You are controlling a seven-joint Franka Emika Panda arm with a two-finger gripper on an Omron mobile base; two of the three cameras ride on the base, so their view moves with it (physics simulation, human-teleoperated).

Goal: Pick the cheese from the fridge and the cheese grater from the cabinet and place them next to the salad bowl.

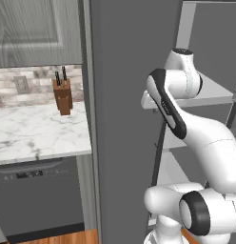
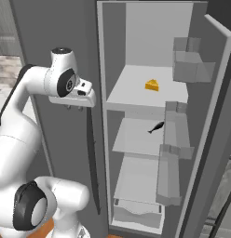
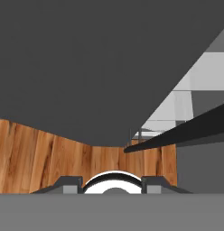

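In the left base view, the white arm bends up from the lower right in front of the tall dark grey fridge point(image 1: 124, 119), whose flat side panel fills the middle. Pale grey inner shelves point(image 1: 212, 93) show behind the arm at the right. To the left, a white marble-patterned counter point(image 1: 39, 131) carries a brown wooden knife block point(image 1: 63, 96) with 2 dark handles sticking up, standing against a stone-tile wall. A grey wood-grain cabinet point(image 1: 34, 31) hangs above the counter, and a dark dishwasher front point(image 1: 36, 195) sits below it.

In the right base view, the fridge stands open, its door point(image 2: 215, 121) swung out to the right with pale bins on its inner face. The small yellow-orange triangular cheese wedge point(image 2: 152, 85) lies on the upper shelf point(image 2: 136, 93), near its middle. A small dark fish-shaped item point(image 2: 156, 127) lies on the shelf below, near its right edge. The gripper point(image 2: 74, 108) points downward to the left of the opening, beside the thin dark vertical handle point(image 2: 91, 162), well apart from the cheese. Its fingertips are tiny here.

In the hand view, the 2 dark finger tips point(image 3: 71, 184) stand apart at the bottom with nothing between them; the pincer is partly open and holds nothing. Beyond them lie the orange-brown wooden floor point(image 3: 46, 158), a broad dark grey fridge surface above, and a thin dark bar point(image 3: 177, 135) slanting across the right.
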